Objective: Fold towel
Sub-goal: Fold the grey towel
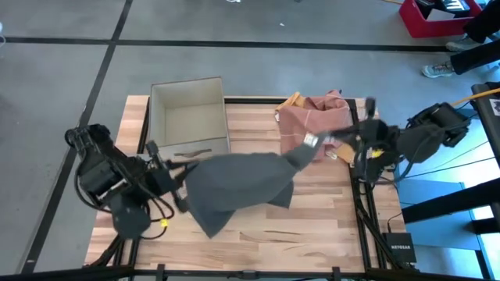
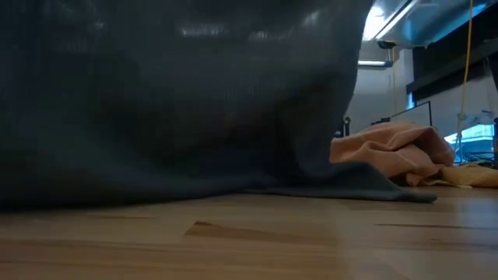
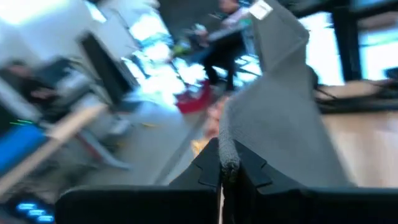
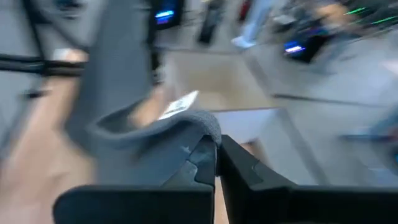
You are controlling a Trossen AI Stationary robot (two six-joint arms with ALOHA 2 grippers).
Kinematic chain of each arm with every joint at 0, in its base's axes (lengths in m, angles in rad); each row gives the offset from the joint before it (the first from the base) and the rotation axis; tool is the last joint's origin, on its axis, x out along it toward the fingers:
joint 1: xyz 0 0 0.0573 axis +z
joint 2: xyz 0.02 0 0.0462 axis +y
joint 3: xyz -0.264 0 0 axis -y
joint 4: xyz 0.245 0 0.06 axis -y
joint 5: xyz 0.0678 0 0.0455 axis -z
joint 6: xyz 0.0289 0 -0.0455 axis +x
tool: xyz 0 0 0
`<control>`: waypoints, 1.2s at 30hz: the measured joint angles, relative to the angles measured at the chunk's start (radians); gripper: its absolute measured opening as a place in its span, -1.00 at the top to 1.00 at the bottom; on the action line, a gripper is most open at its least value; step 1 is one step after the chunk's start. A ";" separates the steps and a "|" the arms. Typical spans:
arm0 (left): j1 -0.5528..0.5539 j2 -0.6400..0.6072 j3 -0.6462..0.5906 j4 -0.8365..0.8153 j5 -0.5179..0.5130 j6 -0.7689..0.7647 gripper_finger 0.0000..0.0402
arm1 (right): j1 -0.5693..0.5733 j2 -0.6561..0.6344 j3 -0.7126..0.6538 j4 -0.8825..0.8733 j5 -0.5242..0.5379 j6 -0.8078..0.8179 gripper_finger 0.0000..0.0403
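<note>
The left gripper (image 1: 181, 181), at the left centre of the high view, is closed on one corner of the dark grey cloth towel (image 1: 238, 187). In the left wrist view its two dark fingers (image 3: 208, 167) pinch a thick rolled edge of the towel (image 3: 280, 118), and the cloth rises away from them to a far corner with a white label. The right gripper (image 1: 335, 132), right of centre in the high view, is closed on the opposite corner of the towel. In the right wrist view its fingers (image 4: 205, 158) clamp the grey edge (image 4: 155, 134), next to a white label.

The towel hangs stretched between the two grippers, above the middle of the light wooden slatted table (image 1: 258, 234), and its loose lower part sags toward the lower centre of the high view. In the low view the towel (image 2: 171, 101) fills the left and centre of the frame and its bottom edge touches the table (image 2: 249, 241).

Behind the right gripper, at the upper centre-right of the table, lies a crumpled salmon-pink cloth (image 1: 312, 117). An open beige cardboard box (image 1: 187, 117) stands at the upper left of the table.
</note>
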 joint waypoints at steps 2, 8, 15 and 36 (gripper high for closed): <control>0.027 0.000 0.018 0.048 -0.062 0.108 0.96 | -0.018 0.016 0.054 -0.002 0.075 -0.047 0.95; 0.079 0.000 0.117 0.365 -0.122 0.574 0.96 | -0.030 0.066 0.270 0.065 0.209 -0.244 0.94; 0.083 -0.002 0.208 0.903 -0.005 1.159 0.96 | -0.029 0.111 0.352 0.371 0.296 -0.556 0.94; 0.364 -0.128 0.265 1.072 0.083 1.401 0.96 | -0.202 0.049 0.352 0.325 0.451 -0.694 0.94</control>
